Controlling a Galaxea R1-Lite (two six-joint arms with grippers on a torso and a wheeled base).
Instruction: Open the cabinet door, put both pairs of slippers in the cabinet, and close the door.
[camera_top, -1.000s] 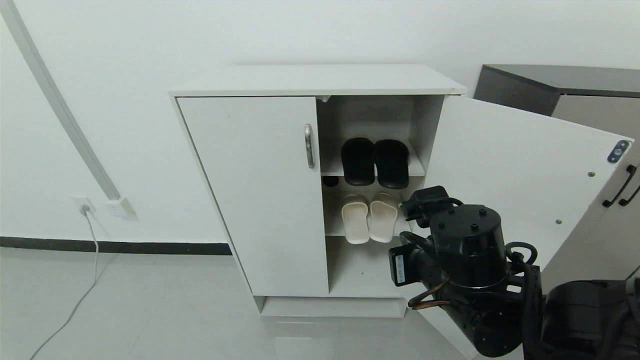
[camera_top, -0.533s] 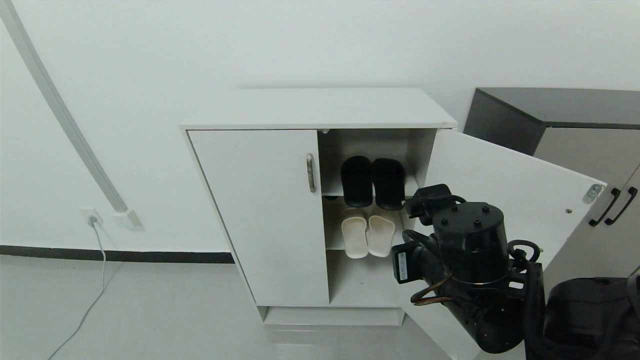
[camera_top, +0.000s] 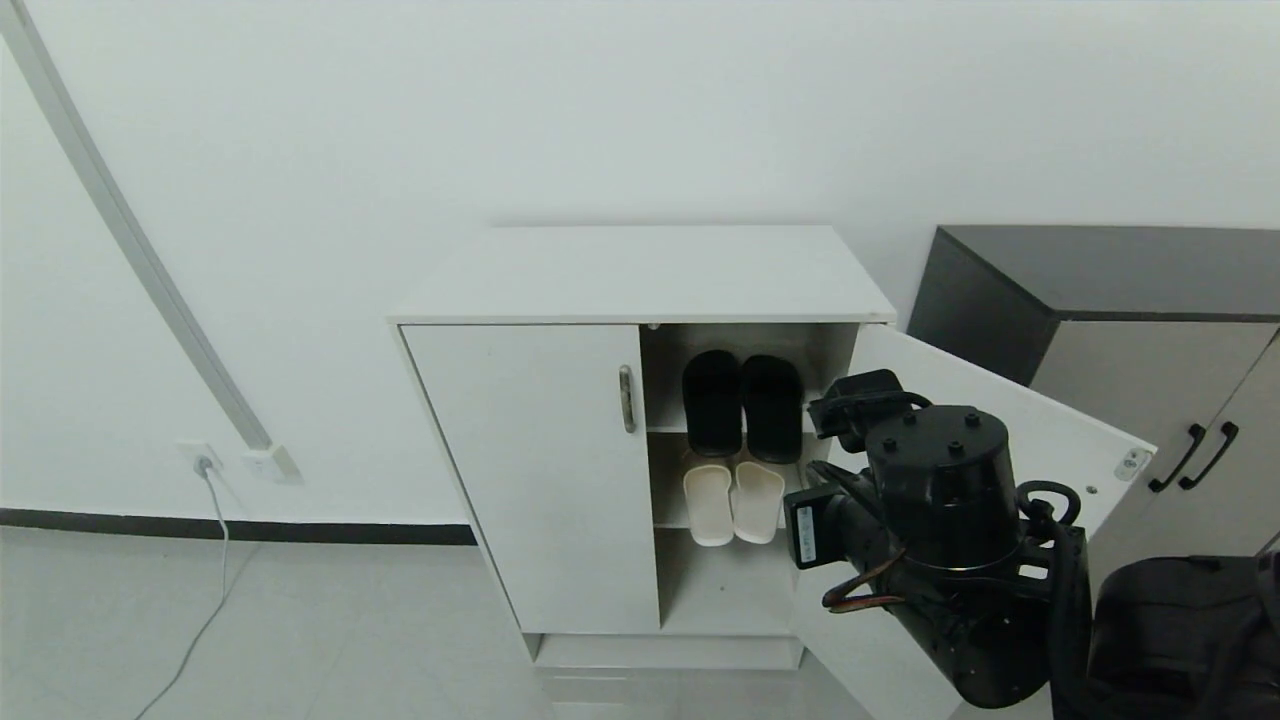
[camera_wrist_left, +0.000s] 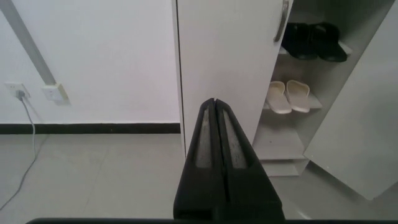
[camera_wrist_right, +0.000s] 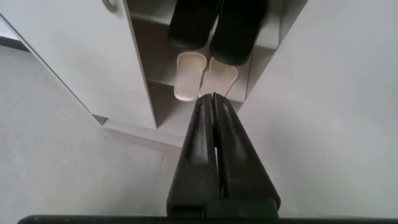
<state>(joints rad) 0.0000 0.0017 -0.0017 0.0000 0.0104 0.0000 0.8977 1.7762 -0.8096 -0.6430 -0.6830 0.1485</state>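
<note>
**Robot backs off: slippers stowed, right door not yet shut**

- Over the last second the whole head view shifts. The cabinet (camera_top: 640, 275) sits lower and smaller in the picture, and so does the wall socket (camera_top: 204, 464). That is the camera pulling back, not the furniture moving. Nothing inside the cabinet changes place.
- Left claw (camera_wrist_left: 214, 104): clenched, empty, well apart from the closed left door (camera_top: 540, 480).
- Black slippers (camera_top: 742, 402): side by side on the upper shelf.
- White slippers (camera_top: 732, 500): on the shelf below, with their near ends hanging over its front edge.
- Right door (camera_top: 1010, 440): swung wide out from the cabinet's right edge.
- Right claw (camera_wrist_right: 214, 99): clenched, empty, aimed at the white pair, with the open door's panel just beside it.

Reading: both pairs are in, so only the closing remains. The retreat probably makes room to get the right arm (camera_top: 935, 520) behind the door's free edge and push it shut. Watch the overhanging white pair, which may foul the door as it closes.
</note>
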